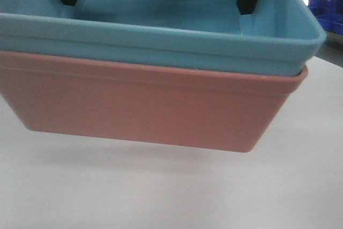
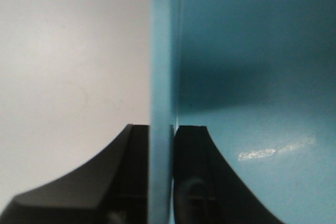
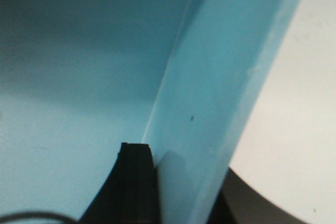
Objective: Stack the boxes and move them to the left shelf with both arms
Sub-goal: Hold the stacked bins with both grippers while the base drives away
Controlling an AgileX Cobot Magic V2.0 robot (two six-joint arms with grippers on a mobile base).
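The light blue tub (image 1: 161, 41) sits inside the salmon pink tub (image 1: 144, 105), both up off the white desk (image 1: 161, 202) (a shadow (image 1: 123, 156) lies underneath). The left tool (image 2: 161, 132) pinches its wall; the right tool (image 3: 184, 177) does too.

You're looking at a light blue tub (image 1: 161, 41), plain and unpatterned, turning deeper teal where its inside falls in shadow. The salmon pink tub (image 1: 144, 105) is just as plain, one even colour throughout. Your table (image 1: 161, 197) is flat white with a soft grey shadow. Your left pincer (image 2: 161, 129) and right pincer (image 3: 181, 166) are both matte black. The crates (image 1: 327, 4) behind are dark blue.
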